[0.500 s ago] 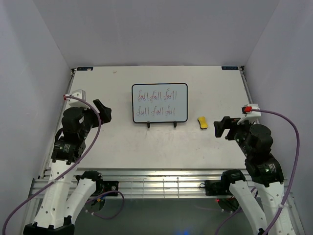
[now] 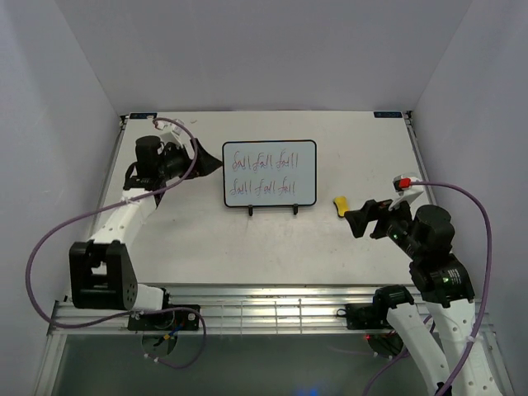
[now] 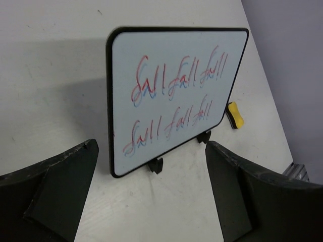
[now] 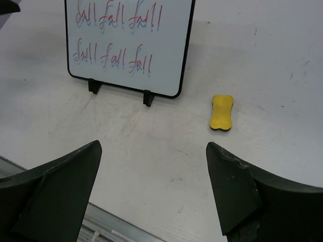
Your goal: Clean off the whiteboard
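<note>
Jaws on the right gripper [image 4: 154,194] stand wide apart with nothing between them but bare table, so this hand holds and touches nothing. Just ahead of it lies the small yellow dog-bone-shaped eraser block [image 4: 221,112], flat on the pale grey table [image 2: 247,247]. It is close to the gripper but not touching it. In the right wrist view the block's long axis runs roughly away from the hand, nearly in line with the reach, so the open jaws would close across its narrow waist. The block sits a little right of the centre line between the fingers, so my judgement is that the approach needs a small sideways correction first.

The left gripper [image 2: 194,167] is also spread wide and empty. It hovers just beside the left end of the small white rectangular whiteboard [image 2: 269,173] with rounded corners and a thin black frame, and I cannot tell whether it brushes the frame.

The whiteboard stands propped near the middle of the table, toward the far side, on two small black stand feet [image 4: 147,97]. Its long axis runs left to right, and two rows of red-and-blue scribble cover its face, unerased. The right arm is the nearer one to the eraser block; the left is nearer the whiteboard.
</note>
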Controlling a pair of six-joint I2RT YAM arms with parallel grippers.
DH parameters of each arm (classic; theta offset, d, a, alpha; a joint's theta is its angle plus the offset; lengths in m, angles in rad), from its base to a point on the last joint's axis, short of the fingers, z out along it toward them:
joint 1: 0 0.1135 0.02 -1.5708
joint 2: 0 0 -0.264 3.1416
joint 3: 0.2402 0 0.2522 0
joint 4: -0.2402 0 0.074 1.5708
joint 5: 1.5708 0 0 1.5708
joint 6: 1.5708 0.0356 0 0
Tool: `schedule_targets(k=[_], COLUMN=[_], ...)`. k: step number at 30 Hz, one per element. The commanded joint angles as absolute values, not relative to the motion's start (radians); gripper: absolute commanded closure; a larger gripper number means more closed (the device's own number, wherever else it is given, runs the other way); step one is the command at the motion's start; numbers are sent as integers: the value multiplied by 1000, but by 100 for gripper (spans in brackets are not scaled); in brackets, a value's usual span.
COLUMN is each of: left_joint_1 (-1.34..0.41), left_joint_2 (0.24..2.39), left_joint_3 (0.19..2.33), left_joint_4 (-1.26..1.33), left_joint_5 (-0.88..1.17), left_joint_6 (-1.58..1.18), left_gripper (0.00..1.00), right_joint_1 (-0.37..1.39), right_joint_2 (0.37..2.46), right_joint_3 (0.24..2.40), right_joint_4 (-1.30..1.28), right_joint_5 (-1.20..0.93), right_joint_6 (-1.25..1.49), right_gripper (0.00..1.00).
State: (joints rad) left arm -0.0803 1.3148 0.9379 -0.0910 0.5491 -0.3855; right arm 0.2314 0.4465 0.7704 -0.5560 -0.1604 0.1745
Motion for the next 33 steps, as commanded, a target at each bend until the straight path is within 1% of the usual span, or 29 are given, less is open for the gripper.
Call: schedule_targets(k=[1, 2, 3, 4, 5, 7, 8, 11, 13, 14, 17, 19, 20, 22, 24, 26, 28, 31, 33], left_joint_1=[-20, -17, -11, -9, -8, -6, -6, -8, -12, -15, -34, -32, -32, -34, -31, -32, -34, -34, -34], left_joint_2=[1455, 1503, 1549, 1642, 1695, 1793, 1869, 1959, 2008, 2049, 2085, 2108, 2115, 2140, 2152, 2169, 2178, 2190, 2206], left_joint_3=[1046, 1080, 1107, 1149, 1172, 1259, 1276, 1302, 1330, 1360, 1370, 1365, 1365, 1370, 1381, 1385, 1391, 1411, 1428], left_joint_4=[149, 132, 144, 172, 233, 265, 328, 481, 535, 572, 688, 785, 813, 859, 867, 879, 887, 891, 896], left_joint_5=[756, 720, 729, 765, 852, 928, 1006, 1060, 1113, 1132, 1186, 1216, 1224, 1236, 1230, 1226, 1224, 1224, 1232], left_joint_6=[-425, -408, -403, -413, -431, -469, -488, -584, -635, -679, -758, -802, -846, -874, -891, -900, -910, -919, -928], left_gripper=[2, 2, 2, 2, 2, 2, 2, 2, 2, 4, 12, 21, 28, 35, 39, 45, 45, 49, 56], right_joint_1=[236, 235, 235, 236, 236, 236, 236, 238, 238, 238, 238, 238, 238, 238, 238, 238, 238, 238, 238], right_joint_2=[451, 445, 439, 436, 427, 425, 429, 442, 442, 439, 439, 442, 443, 445, 445, 446, 446, 452, 456], right_joint_3=[770, 773, 772, 770, 770, 773, 779, 804, 810, 811, 808, 808, 808, 807, 799, 798, 792, 790, 787], right_joint_4=[-529, -534, -540, -540, -538, -535, -535, -552, -563, -563, -560, -564, -568, -571, -569, -568, -566, -561, -557], right_joint_5=[-247, -248, -249, -247, -247, -255, -267, -287, -287, -287, -296, -299, -298, -293, -293, -296, -295, -296, -296], right_joint_6=[137, 130, 117, 112, 107, 104, 103, 98, 95, 94, 94, 92, 89, 84, 84, 83, 83, 84, 84], right_gripper=[10, 10, 10, 10, 10, 10, 10, 10, 10, 10, 10, 10, 10, 10, 10, 10, 10, 10, 10])
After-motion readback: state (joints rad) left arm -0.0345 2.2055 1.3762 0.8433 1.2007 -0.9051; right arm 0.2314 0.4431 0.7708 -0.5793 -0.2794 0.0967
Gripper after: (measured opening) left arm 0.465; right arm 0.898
